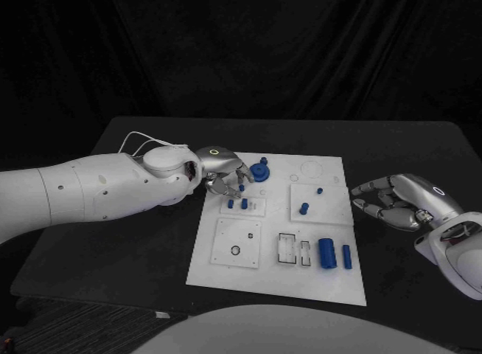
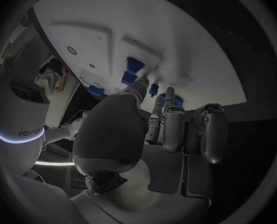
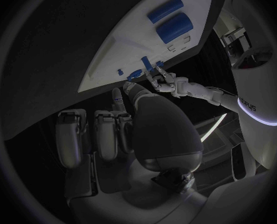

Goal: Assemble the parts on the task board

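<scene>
The white task board (image 1: pixel 278 276) lies in the middle of the black table. My left hand (image 1: pixel 225 175) hovers over its far left corner, fingers bent down beside a round blue part (image 1: pixel 262 173). A small blue peg (image 2: pixel 153 89) sits right at those fingertips (image 2: pixel 158 104); whether it is pinched I cannot tell. Two more pegs (image 1: pixel 236 203) stand just in front of the hand. My right hand (image 1: pixel 395 200) rests right of the board, fingers curled in and holding nothing.
Two pegs (image 1: pixel 310 200) stand on the board's right middle. A thick blue cylinder (image 1: pixel 327 252) and a thinner one (image 1: pixel 347 256) lie near its front right corner, also seen in the right wrist view as cylinders (image 3: pixel 170 20). Slots (image 1: pixel 288 249) sit beside them.
</scene>
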